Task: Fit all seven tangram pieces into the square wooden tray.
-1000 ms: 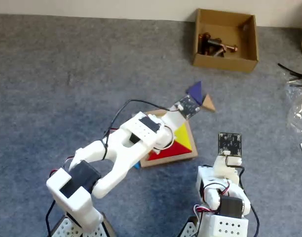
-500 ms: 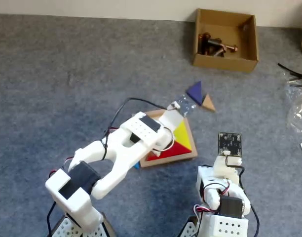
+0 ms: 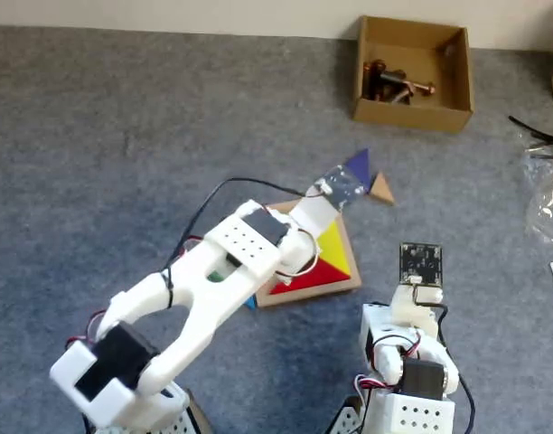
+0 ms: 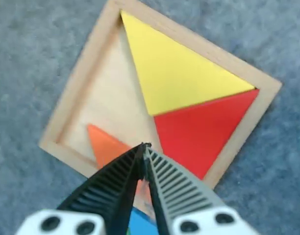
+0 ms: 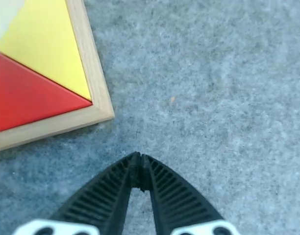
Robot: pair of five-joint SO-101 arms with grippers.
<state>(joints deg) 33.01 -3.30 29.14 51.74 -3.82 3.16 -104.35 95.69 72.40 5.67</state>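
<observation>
Reaching across the wooden tray (image 3: 322, 289) in the high view, the left arm (image 3: 213, 289) hides its far corner; a blue triangle (image 3: 357, 165) and a tan triangle (image 3: 381, 188) lie on open carpet (image 3: 123, 136) beyond. Left wrist view: the left gripper (image 4: 144, 148), pinched together and empty, hangs between the orange triangle (image 4: 105, 146) and red triangle (image 4: 201, 129). Right wrist view: the right gripper (image 5: 139, 161), also closed, sits over bare carpet near the tray's corner.

Left arm (image 3: 224, 268) above wooden tray (image 3: 323, 290) with yellow triangle (image 3: 334, 248), red triangle (image 3: 310, 274)
</observation>
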